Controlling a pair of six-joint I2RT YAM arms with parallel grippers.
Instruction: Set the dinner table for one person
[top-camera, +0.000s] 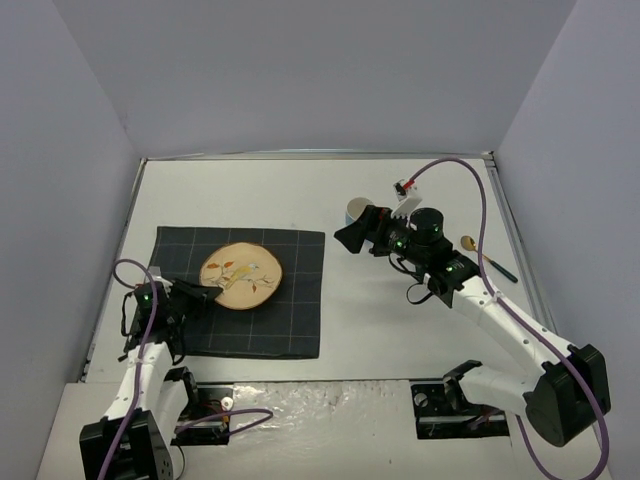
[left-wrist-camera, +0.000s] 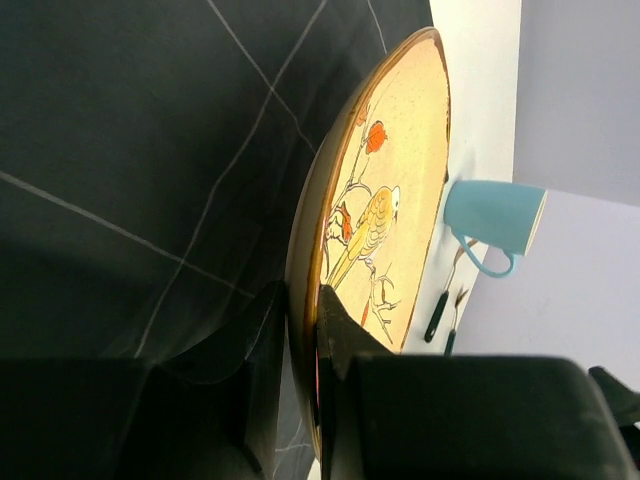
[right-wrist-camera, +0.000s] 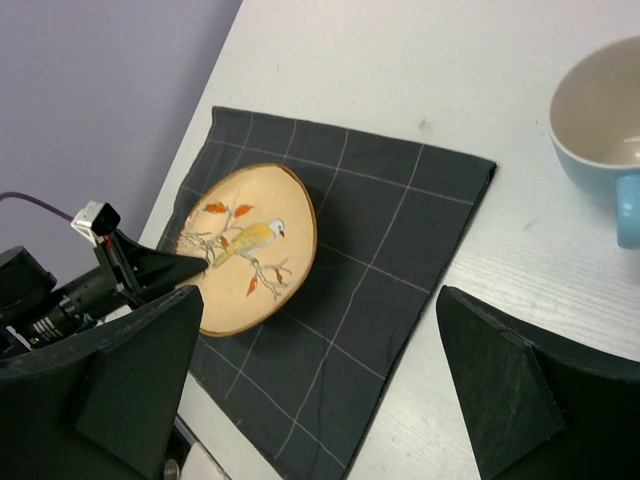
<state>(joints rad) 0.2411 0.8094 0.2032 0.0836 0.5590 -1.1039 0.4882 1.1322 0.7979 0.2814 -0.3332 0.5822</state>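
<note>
The counter (top-camera: 390, 325) is partway set, and I judge the plate step is the one in hand. My left jaws (left-wrist-camera: 300, 300) are clenched on the rim of the bird-painted plate (left-wrist-camera: 385, 200), one finger on the painted face and one against the underside. The plate sits over the dark checked placemat (top-camera: 295, 330), a little left of its middle. I cannot tell whether it lies fully flat or is tipped up at my grip.

My right jaws (right-wrist-camera: 320, 300) are released, spread wide and grasping nothing. Just beside them the blue cup (right-wrist-camera: 600, 120) stands upright on bare counter, right of the placemat and apart from it. Further out a spoon (top-camera: 485, 255) lies near the right edge strip, well apart from the placemat.

The next move, as I read it, calls for my left jaws to let go and back straight off the rim without dragging the plate. Then the cutlery needs fetching — a low, flat pinch on a thin handle, which could slip.

The counter itself lies level beneath everything, reaching from my bases to the far wall between the side walls, with its edges square to me. Its long axis seems to run left to right across my front — though the view foreshortens it, so I hold that loosely.
</note>
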